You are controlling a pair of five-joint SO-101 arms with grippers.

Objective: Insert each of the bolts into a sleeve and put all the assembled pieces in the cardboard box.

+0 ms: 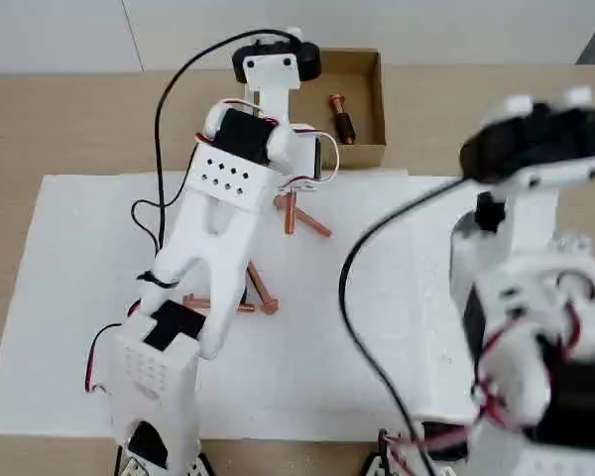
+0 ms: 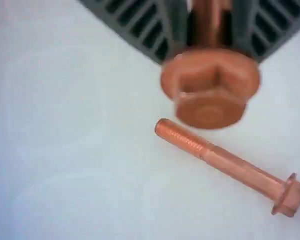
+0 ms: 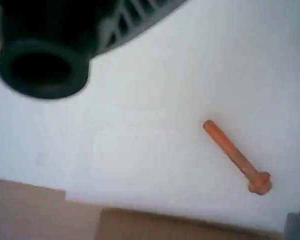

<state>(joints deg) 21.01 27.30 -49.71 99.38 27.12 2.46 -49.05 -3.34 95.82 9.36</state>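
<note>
My left gripper (image 1: 291, 201) (image 2: 208, 30) hangs over the white mat just in front of the cardboard box (image 1: 372, 142). It is shut on a copper bolt (image 1: 290, 212) (image 2: 210, 89), whose hex head points at the wrist camera between the ribbed grey fingers (image 2: 140, 25). A second bolt (image 2: 230, 165) (image 1: 314, 224) lies flat on the mat close beside it. My right gripper (image 3: 65, 25) is shut on a black sleeve (image 3: 42, 67), its open bore facing the camera. A loose bolt (image 3: 237, 157) lies on the mat beyond it. One bolt in a sleeve (image 1: 342, 117) rests inside the box.
Two more bolts (image 1: 263, 290) (image 1: 218, 303) lie beside the left arm's forearm on the white mat (image 1: 377, 347). The right arm (image 1: 535, 297) stands over the mat's right side, and a black cable (image 1: 362, 327) arcs across the mat. Bare tan table (image 1: 59, 129) surrounds the mat.
</note>
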